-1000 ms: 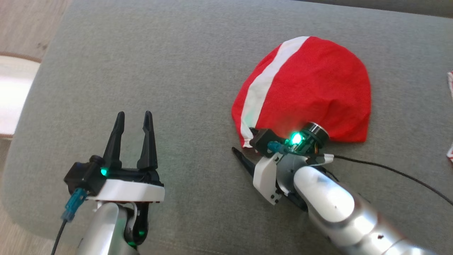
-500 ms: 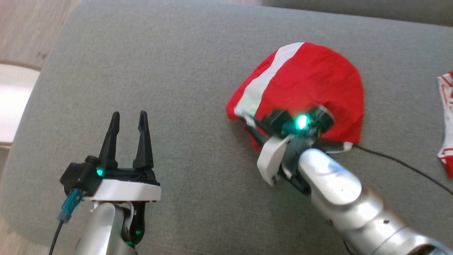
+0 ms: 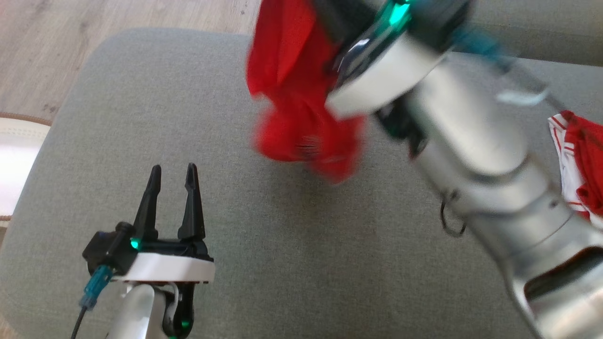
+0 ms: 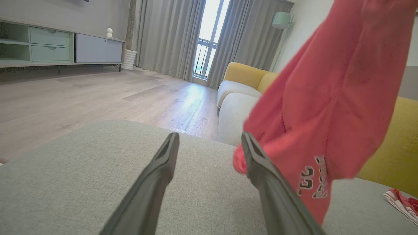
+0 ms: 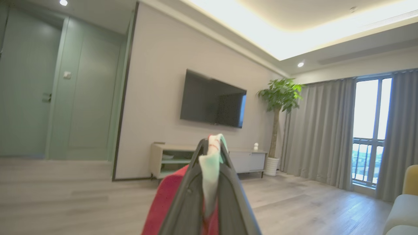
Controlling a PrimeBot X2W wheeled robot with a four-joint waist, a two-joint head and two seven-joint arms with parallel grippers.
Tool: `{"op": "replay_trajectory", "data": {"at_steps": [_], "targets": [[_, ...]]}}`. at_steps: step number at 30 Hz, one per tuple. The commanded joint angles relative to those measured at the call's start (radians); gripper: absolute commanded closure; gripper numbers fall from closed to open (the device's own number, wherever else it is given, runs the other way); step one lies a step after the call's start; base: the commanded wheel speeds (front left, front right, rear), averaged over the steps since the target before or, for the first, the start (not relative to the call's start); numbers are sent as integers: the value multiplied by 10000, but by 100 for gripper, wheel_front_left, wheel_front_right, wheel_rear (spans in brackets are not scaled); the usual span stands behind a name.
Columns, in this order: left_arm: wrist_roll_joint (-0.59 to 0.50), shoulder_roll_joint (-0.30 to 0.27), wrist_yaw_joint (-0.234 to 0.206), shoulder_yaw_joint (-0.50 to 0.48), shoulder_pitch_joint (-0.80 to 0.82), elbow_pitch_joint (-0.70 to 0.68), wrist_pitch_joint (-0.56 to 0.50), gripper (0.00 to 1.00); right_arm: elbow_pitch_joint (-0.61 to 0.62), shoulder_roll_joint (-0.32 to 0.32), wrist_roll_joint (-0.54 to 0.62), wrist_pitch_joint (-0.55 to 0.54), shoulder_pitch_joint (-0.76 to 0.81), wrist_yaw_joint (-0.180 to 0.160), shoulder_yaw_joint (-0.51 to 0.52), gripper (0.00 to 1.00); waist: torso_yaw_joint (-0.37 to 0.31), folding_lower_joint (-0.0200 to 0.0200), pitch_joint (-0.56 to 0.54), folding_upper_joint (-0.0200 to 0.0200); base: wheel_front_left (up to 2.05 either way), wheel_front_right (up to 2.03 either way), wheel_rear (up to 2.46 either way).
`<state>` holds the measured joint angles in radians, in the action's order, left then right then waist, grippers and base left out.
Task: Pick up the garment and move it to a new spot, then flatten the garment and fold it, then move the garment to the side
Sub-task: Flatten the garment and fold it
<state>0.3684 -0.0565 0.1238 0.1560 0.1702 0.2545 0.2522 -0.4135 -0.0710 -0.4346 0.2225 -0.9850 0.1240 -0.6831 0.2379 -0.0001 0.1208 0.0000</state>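
The garment [image 3: 301, 103] is red with a white band and hangs in the air over the grey cushion [image 3: 141, 117], blurred by motion. My right gripper [image 5: 211, 148] is shut on the garment's white edge [image 5: 209, 176], raised high at the top of the head view, fingers level and facing the room. In the left wrist view the garment [image 4: 326, 107] dangles to the right of my fingers, dark lettering near its lower hem. My left gripper [image 3: 172, 172] rests low at the front left of the cushion, open and holding nothing.
A second red and white cloth [image 3: 577, 165] lies at the cushion's right edge. Wooden floor [image 3: 94, 28] lies beyond the cushion's far left corner. A yellow and white sofa [image 4: 241, 88] stands past the cushion.
My right gripper closed on the garment's edge and lifted it up off the cushion. The head camera has shifted. The left gripper stayed put.
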Motion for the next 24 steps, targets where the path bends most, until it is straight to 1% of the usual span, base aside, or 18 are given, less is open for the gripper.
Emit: {"op": "replay_trajectory", "data": {"at_steps": [1,3,5,8,10,12,14,18,19,20,22,24], "targets": [[-109,-45,8,-401,194,-350,95,0,308,208,-164,105,-267,67,318,100,4,1,-21,0,0,0,0],[-110,-38,11,-442,146,-389,95,0,151,208,-191,98,-390,67,873,100,-13,1,-13,0,0,0,0],[-103,-36,11,-525,123,-450,95,0,-121,208,49,-26,-388,67,1370,100,-74,1,77,0,0,0,0],[-119,-39,13,-629,117,-499,95,0,-623,207,400,-329,-3,67,2114,100,-174,1,242,0,0,0,0],[-120,-34,17,-629,162,-492,95,0,-910,94,726,-535,409,67,2460,100,-213,1,371,0,0,0,0],[-114,-27,22,-606,237,-495,95,0,-1158,-223,1028,-637,880,67,2732,100,-251,1,515,0,0,0,0],[-109,-21,27,-567,322,-487,95,0,-1560,-685,1396,-746,1328,67,3077,100,-298,1,657,0,0,0,0],[-112,-38,37,-553,472,-447,95,0,-2831,-1429,2194,-957,1842,67,4166,100,-435,1,869,0,0,0,0],[-117,-47,39,-549,512,-435,95,0,-3166,-1626,2635,-975,1837,67,4491,71,-465,1,910,0,0,0,0],[-122,-55,42,-547,550,-426,95,0,-3438,-1705,3030,-937,1798,67,4861,0,-500,1,939,0,0,0,0],[-124,-76,46,-547,608,-405,95,0,-3787,-1548,3530,-788,1706,67,5513,0,-581,1,965,0,0,0,0],[-130,-108,49,-581,645,-384,95,0,-3881,-1226,3929,-546,1604,67,5876,0,-701,1,958,0,0,0,0]]}}
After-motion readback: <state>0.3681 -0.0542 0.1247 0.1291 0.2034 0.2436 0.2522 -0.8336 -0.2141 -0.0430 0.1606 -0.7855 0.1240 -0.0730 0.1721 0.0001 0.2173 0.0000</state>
